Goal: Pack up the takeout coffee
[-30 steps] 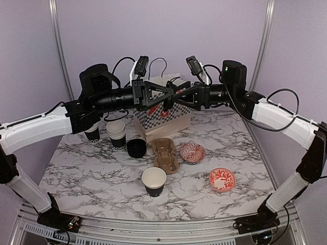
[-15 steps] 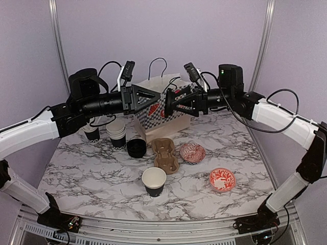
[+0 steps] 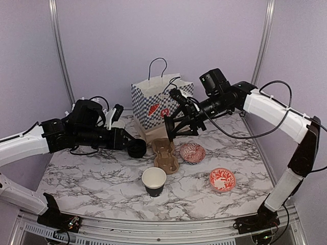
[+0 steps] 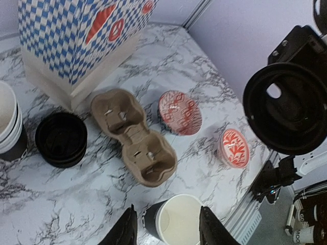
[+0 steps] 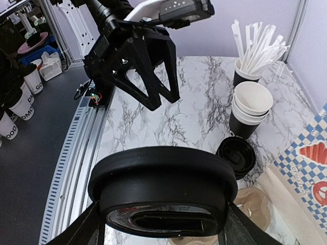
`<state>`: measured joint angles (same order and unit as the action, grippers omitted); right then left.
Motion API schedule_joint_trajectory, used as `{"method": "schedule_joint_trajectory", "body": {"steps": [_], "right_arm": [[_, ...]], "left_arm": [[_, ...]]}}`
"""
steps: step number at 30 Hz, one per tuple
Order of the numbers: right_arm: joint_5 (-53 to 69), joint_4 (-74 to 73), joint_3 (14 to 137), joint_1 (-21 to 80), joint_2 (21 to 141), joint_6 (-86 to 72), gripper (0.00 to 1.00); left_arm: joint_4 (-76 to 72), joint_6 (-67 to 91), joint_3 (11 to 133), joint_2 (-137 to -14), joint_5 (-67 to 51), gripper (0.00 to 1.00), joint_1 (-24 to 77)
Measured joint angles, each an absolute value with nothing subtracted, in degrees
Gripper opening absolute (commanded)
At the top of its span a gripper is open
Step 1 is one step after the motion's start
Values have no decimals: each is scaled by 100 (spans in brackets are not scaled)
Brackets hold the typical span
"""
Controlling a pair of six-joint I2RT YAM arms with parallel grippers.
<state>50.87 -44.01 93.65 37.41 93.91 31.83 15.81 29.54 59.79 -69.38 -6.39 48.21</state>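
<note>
Bright, even light is cast from above, and only soft, faint shadows are laid on the desk (image 3: 92, 176) in front of the paper bag (image 3: 153, 99). Left of the bag, the black lid (image 5: 163, 176) nearest the right wrist lens is rendered oversized and slightly soft.

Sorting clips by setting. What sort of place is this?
Probably a lab robot cell staged as a takeout counter: plain purple panels and metal posts enclose a marble-print table, and a checkered paper bag, cardboard cup carrier and paper cup sit on it as props.
</note>
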Motion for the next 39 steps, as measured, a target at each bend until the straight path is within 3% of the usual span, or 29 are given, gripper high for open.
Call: {"method": "schedule_joint_trajectory", "body": {"steps": [13,25,39], "right_arm": [[3430,-6392,10005,5074,10335,4447,65],[2569,-6689,10431,5546,10707,4416,64],[2261,-6810,10534,5732,11069,4353,63]], "left_arm": [[1813,3133,4912,-6941,-311,40,5009],[867,3708,3986,-7172,-707,38,5131],[-244,4012,3774,-7662,-1037,38,5214]]}}
